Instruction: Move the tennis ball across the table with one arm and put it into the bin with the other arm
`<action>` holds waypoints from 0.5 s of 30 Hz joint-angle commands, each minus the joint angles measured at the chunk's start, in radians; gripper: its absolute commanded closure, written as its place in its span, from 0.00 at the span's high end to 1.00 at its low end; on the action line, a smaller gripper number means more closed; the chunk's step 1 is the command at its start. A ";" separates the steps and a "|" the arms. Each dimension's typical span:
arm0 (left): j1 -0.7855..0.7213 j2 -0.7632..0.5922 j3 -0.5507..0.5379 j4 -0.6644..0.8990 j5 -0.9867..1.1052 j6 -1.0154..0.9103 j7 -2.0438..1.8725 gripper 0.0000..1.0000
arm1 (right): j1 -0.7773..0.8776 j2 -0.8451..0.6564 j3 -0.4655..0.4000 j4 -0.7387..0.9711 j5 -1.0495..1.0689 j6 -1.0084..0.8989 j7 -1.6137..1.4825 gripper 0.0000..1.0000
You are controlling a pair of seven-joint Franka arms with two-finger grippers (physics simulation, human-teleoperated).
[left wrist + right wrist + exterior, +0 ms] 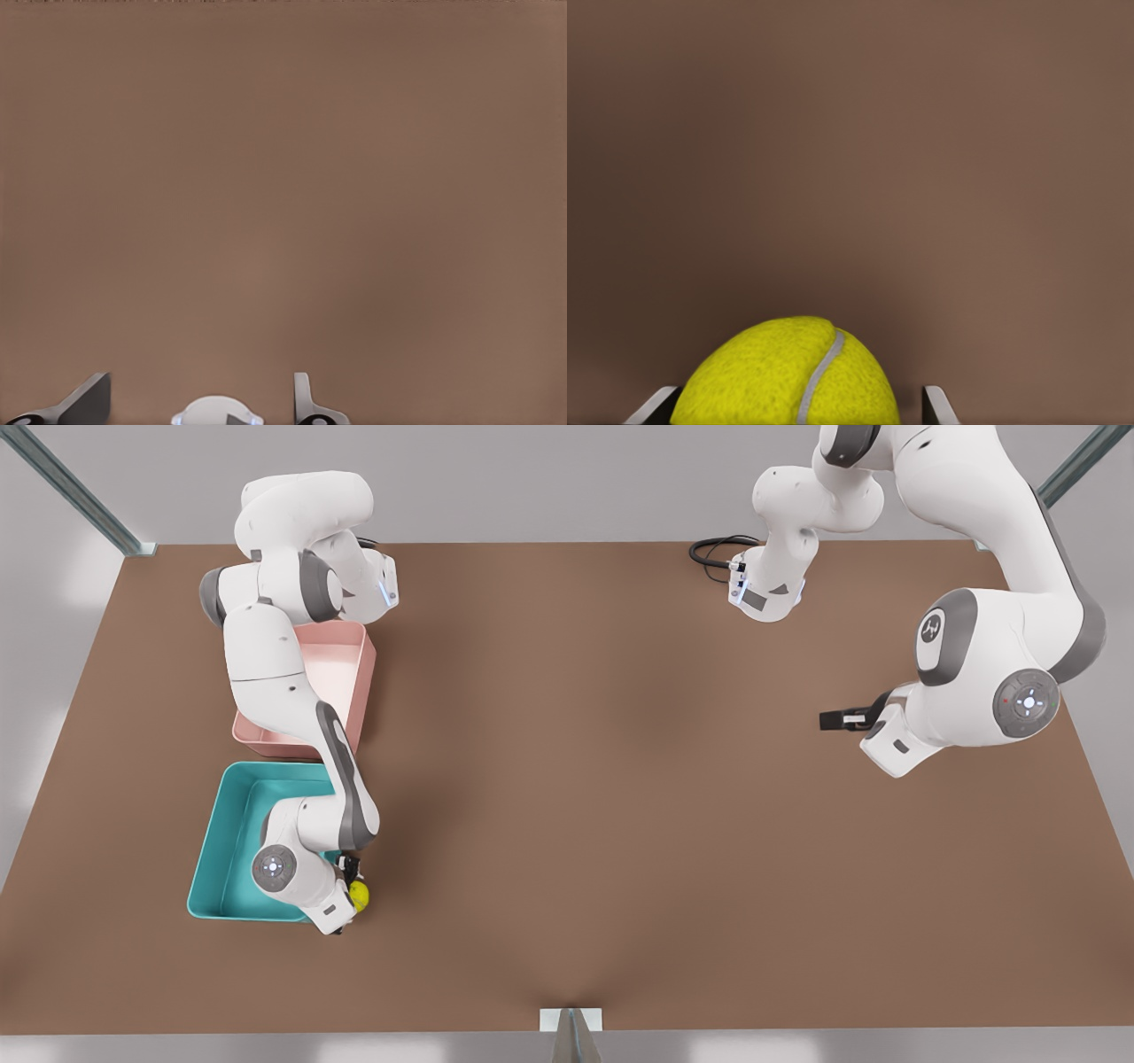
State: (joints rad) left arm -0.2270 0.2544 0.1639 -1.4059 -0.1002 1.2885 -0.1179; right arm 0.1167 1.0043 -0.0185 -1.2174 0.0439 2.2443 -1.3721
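- The tennis ball (pixel 358 894) sat between the fingers of the right gripper (pixel 353 886), just outside the bin (pixel 213 841) at its corner nearest the table's near edge.
- In the right wrist view the tennis ball (pixel 788 376) lay between two finger tips (pixel 656 405), which flanked it closely; the right gripper (pixel 793 407) was grasping it, with bare table (pixel 850 159) behind.
- The bin lay close to the near-left corner of the table (pixel 620 779), with the right arm reaching over it.
- A pink tray (pixel 341 664) stood just beyond the bin, toward the far edge.
- The left gripper (pixel 837 719) waited well apart, close to the table's right edge, holding nothing.
- In the left wrist view the left gripper (pixel 199 403) had its fingers (pixel 306 403) spread apart over bare table.
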 commanded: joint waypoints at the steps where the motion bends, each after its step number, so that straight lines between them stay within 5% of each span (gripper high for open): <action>1: 0.000 -0.001 0.000 0.001 0.001 0.014 -0.014 1.00 | 0.000 -0.001 0.000 -0.004 0.001 0.020 -0.055 1.00; 11: 0.023 0.016 0.002 -0.005 -0.001 0.012 -0.011 1.00 | 0.001 0.008 0.002 -0.004 -0.001 0.029 -0.048 0.95; 15: 0.023 0.017 0.002 -0.005 -0.001 0.012 -0.011 1.00 | 0.003 0.013 0.003 -0.002 -0.002 0.034 -0.048 0.73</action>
State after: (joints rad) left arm -0.2040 0.2721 0.1654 -1.4116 -0.1016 1.3004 -0.1245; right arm 0.1194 1.0176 -0.0161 -1.2203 0.0410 2.2699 -1.3984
